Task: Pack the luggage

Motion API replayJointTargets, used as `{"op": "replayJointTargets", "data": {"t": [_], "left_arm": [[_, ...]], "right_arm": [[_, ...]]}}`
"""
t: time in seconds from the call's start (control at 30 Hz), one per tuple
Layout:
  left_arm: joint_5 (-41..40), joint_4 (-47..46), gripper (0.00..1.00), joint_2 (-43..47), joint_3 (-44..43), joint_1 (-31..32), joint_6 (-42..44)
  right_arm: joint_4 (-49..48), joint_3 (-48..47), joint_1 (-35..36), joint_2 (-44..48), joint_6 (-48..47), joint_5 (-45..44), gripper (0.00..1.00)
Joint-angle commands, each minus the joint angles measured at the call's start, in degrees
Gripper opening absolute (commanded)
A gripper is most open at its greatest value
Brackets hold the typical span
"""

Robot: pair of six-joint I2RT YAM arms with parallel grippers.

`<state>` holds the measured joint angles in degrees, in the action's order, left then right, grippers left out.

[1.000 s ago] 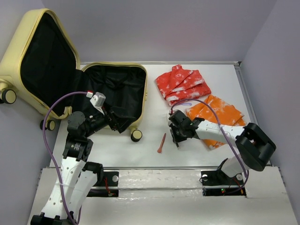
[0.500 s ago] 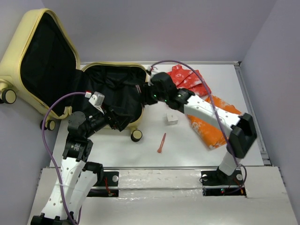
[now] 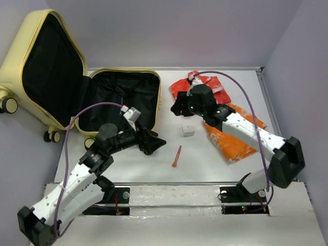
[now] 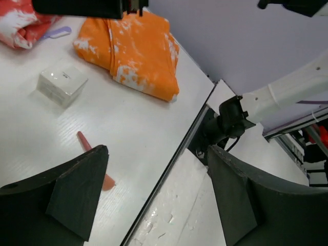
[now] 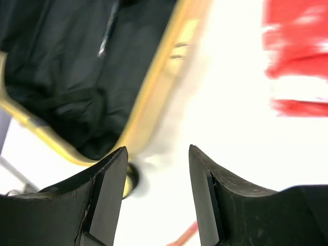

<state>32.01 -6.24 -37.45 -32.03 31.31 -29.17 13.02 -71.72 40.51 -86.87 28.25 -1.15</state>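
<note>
The luggage (image 3: pixel 31 61) is a pale yellow suitcase lying open at the left, its lid propped up and its black-lined base (image 3: pixel 120 97) on the table. My left gripper (image 3: pixel 154 143) hovers by the base's front right corner. In the left wrist view it (image 4: pixel 156 154) is open and holds nothing. My right gripper (image 3: pixel 177 107) hangs between the base and a red garment (image 3: pixel 202 89). In the right wrist view it (image 5: pixel 158 151) is open and empty above the yellow rim (image 5: pixel 164 87).
A small white box (image 3: pixel 187 130) and a thin red stick (image 3: pixel 176 156) lie between the grippers. An orange garment (image 3: pixel 236 136) lies partly under the right arm. A caster wheel (image 5: pixel 130 179) sits at the luggage corner. The table's front edge (image 4: pixel 179 148) runs under the left arm.
The left gripper has swung right, from over the luggage base to its front corner. The right gripper rose from near the front of the table and opened. A white box now lies on the table.
</note>
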Motion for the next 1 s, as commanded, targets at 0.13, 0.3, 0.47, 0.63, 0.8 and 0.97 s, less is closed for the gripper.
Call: {"op": "replayJointTargets", "data": {"t": [0.13, 0.3, 0.47, 0.63, 0.8, 0.97], "left_arm": [[-39.11, 3.69, 0.82, -24.02, -10.68, 28.43, 3.59], [-46.67, 3.78, 0.77, -36.27, -12.17, 33.28, 3.85], [-52.39, 5.80, 0.77, -46.65, -15.69, 36.28, 3.33], [-53.72, 5.80, 0.72, -51.48, -16.13, 36.28, 3.24], [-52.84, 4.48, 0.48, -55.53, -16.57, 36.37, 3.77], [-52.66, 4.39, 0.34, -59.22, -17.01, 36.37, 4.21]], "right_arm": [[-1.16, 22.12, -12.63, 21.20, -1.18, -6.32, 0.56], [1.31, 26.54, -13.71, 26.13, -2.41, -8.34, 0.63], [2.10, 27.34, -13.71, 26.84, -3.73, -6.33, 0.70], [1.84, 28.39, -13.71, 26.49, -3.38, -5.27, 0.66], [1.14, 28.83, -13.71, 26.31, -3.38, -3.78, 0.55], [0.61, 28.83, -13.71, 25.88, -3.73, -1.84, 0.56]]}}
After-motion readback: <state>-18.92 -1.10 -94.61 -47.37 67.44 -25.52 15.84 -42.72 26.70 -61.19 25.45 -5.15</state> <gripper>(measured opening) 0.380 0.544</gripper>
